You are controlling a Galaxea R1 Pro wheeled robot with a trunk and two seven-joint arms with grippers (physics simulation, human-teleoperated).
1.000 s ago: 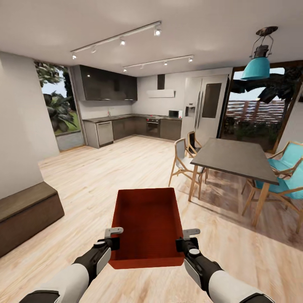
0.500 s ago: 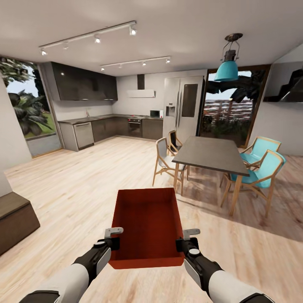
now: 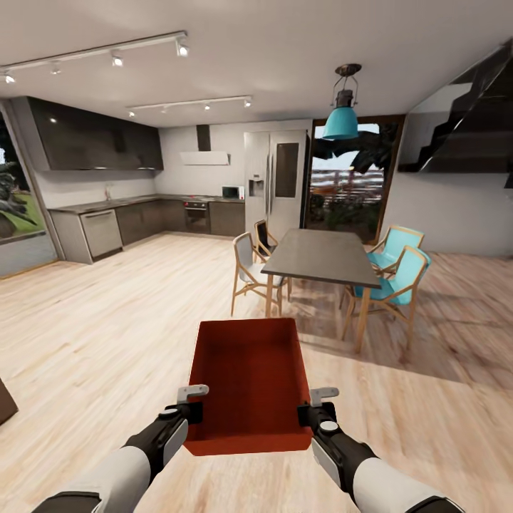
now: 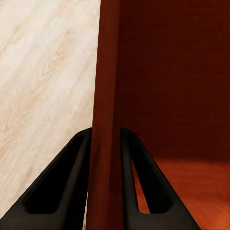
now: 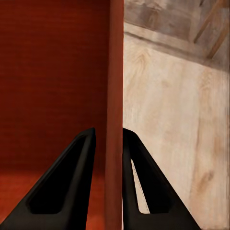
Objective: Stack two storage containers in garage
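I hold one red-orange storage container (image 3: pixel 246 381) level above the pale wood plank floor, straight ahead of me. It is open-topped and empty. My left gripper (image 3: pixel 192 412) is shut on its left wall (image 4: pixel 106 96), one black finger (image 4: pixel 62 187) outside and one inside. My right gripper (image 3: pixel 312 413) is shut on its right wall (image 5: pixel 115 86) in the same way, with a finger (image 5: pixel 67 187) inside the bin. The garage is out of view.
A dark dining table (image 3: pixel 313 256) with wooden chairs (image 3: pixel 248 269) and teal chairs (image 3: pixel 399 278) stands ahead to the right. Kitchen cabinets (image 3: pixel 135 221) and a fridge (image 3: pixel 274 182) line the far wall. A staircase (image 3: pixel 470 121) rises at the right. Open plank floor (image 3: pixel 100 320) lies ahead left.
The whole view has swung to the right: kitchen and table slid left, the low dark bench almost left the picture, a staircase came in. Container and both grippers keep their hold.
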